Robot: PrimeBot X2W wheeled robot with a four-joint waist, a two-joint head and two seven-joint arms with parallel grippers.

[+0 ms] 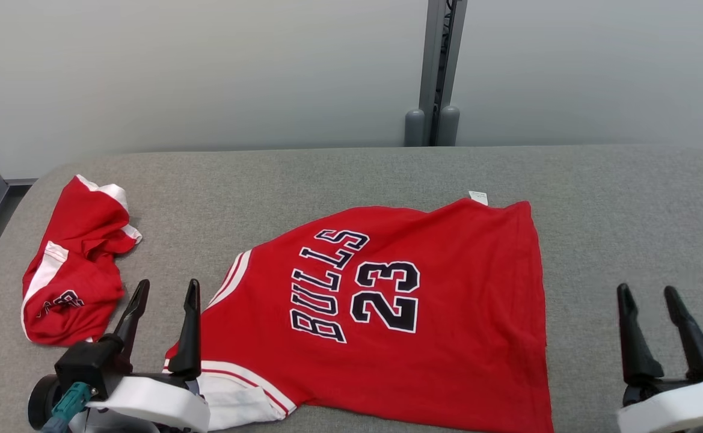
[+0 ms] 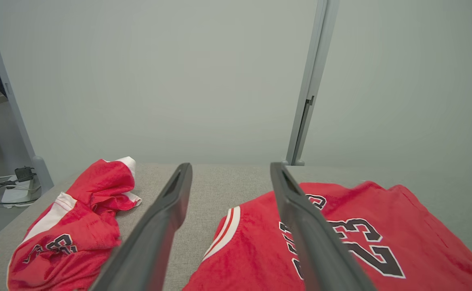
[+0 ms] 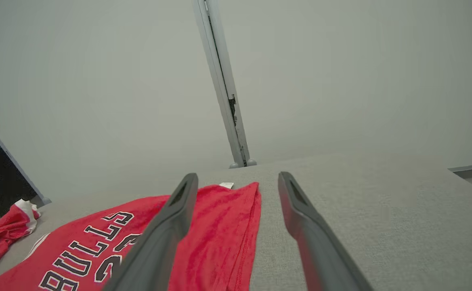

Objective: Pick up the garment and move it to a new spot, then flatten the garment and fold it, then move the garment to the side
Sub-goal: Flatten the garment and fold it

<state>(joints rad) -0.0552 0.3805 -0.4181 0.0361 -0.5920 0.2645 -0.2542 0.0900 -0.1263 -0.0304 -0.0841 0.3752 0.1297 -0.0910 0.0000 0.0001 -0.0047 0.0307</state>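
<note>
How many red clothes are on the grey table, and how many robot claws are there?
Red clothes: 2, the spread-out jersey and the crumpled garment
Claws: 2, the left claw and the right claw, both open
Total: 4

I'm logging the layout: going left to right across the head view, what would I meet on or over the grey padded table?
Crumpled red-and-white garment → left gripper, fingers open → flat red BULLS 23 jersey → right gripper, fingers open.
</note>
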